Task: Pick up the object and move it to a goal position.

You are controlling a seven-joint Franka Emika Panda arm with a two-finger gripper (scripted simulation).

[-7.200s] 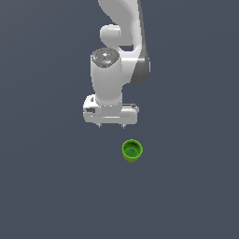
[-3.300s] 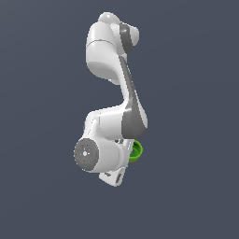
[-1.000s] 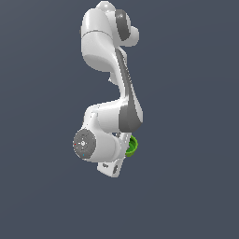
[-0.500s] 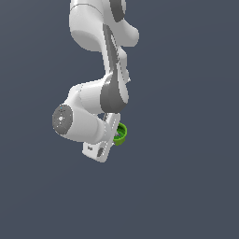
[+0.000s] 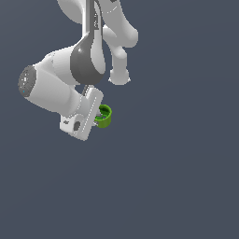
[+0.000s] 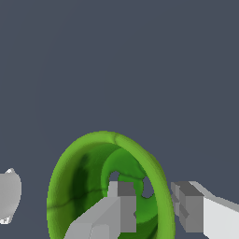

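The small bright green cup [image 5: 104,115] sits at the end of my white gripper [image 5: 96,118], held off the ground and roughly upright in the exterior view. In the wrist view the cup [image 6: 88,172] fills the lower middle of the frame, its darker inside facing the camera. One grey finger [image 6: 119,205] is inside the cup and the other finger [image 6: 189,210] is outside, with the cup's wall [image 6: 161,191] pinched between them. The gripper [image 6: 154,205] is shut on the cup's rim.
The arm's large white links [image 5: 60,84] hang above and to the exterior view's left of the cup. A white rounded part [image 6: 9,196] shows at the wrist view's edge. All around is plain dark grey background.
The arm has swung toward the exterior view's left and upward, carrying the green cup with it. The wrist has turned. Long before, the cup stood apart below the gripper.
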